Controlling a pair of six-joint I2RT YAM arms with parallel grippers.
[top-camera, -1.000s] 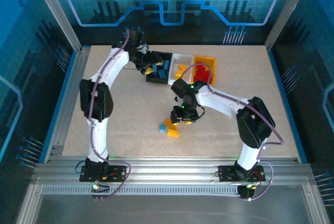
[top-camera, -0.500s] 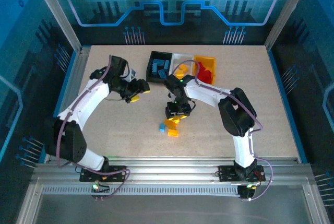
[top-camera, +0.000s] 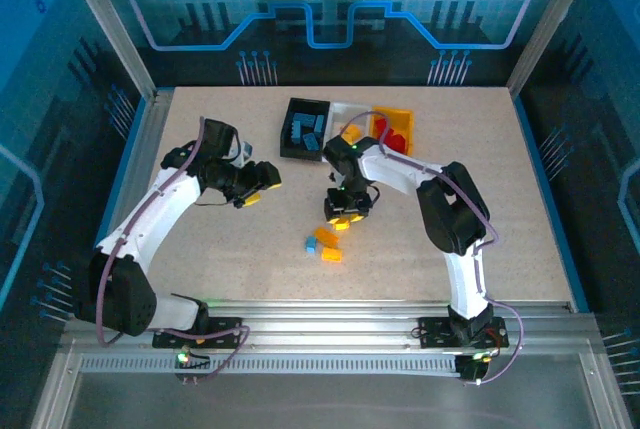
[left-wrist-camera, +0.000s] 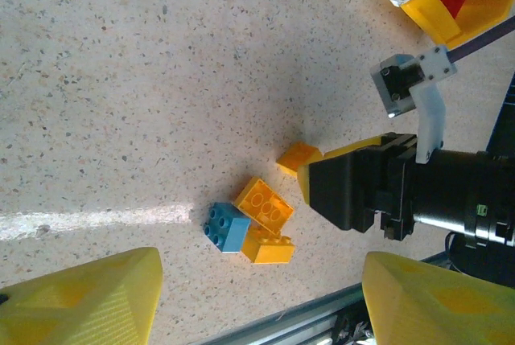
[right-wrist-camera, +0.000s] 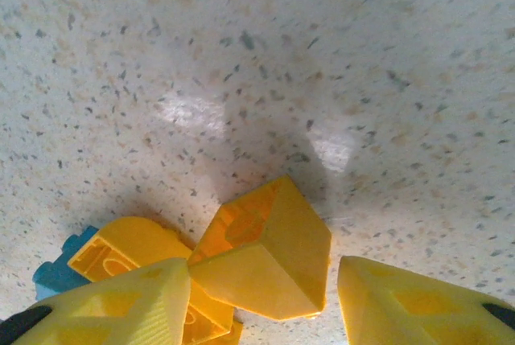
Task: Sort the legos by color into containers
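Blue lego touching two orange legos; third orange lego near.

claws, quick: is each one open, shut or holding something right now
Left claw: open, holding nothing.
Right claw: open around an orange-yellow brick; a gap shows at one finger, so not gripped.

Speckled beige tabletop, blue patterned walls, aluminium frame

Three bins, four unsorted bricks, two arms
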